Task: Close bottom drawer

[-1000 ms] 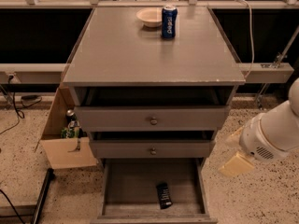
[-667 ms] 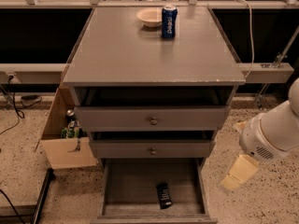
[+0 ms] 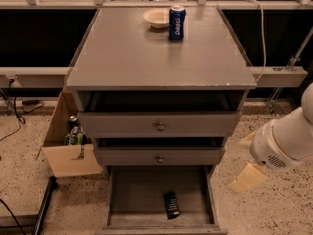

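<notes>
Bottom drawer (image 3: 137, 197) is sitting pulled wide open below the cabinet's (image 3: 161, 58) front edge. The gripper (image 3: 248, 177) is hanging off the front right corner; it's spread.

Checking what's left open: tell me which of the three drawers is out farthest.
The bottom drawer, pulled far out with a dark object inside; the middle drawer and top drawer barely protrude. The hand hangs to its right.

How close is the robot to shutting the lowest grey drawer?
Nothing is done yet: the grey wooden bottom drawer stands pulled right out, a small black object lying inside. The robot's cream gripper hangs to the drawer's right, apart from it. Left to do: reach the front panel and push it in.
</notes>
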Motion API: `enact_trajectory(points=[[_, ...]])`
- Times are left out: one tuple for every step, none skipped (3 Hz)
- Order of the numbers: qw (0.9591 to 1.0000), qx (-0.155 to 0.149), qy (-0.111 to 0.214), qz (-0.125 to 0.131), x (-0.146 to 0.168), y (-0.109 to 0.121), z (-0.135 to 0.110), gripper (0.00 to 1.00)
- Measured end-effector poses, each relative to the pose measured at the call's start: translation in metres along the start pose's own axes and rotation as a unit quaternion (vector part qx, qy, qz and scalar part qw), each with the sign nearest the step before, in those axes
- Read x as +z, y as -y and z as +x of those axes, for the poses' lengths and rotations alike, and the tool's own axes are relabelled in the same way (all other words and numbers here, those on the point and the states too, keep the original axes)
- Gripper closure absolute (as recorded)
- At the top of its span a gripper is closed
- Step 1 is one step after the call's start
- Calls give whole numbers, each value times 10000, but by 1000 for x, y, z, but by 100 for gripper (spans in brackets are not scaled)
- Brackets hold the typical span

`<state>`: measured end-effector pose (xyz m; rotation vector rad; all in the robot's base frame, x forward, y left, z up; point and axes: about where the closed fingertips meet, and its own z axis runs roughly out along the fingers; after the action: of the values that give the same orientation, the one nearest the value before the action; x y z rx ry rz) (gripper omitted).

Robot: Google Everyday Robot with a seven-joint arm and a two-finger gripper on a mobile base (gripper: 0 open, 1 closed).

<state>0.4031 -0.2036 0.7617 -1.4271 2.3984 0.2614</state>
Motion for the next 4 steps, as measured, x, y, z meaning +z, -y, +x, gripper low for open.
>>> enact_trajectory(points=[[9999,141,-8,-20,8,1,9,45],[9981,588,19,-174,56,-1,50,74],[9966,796,107,-193,93,-2,81,98],[9950,908,269,-323,138,-10,120,100]])
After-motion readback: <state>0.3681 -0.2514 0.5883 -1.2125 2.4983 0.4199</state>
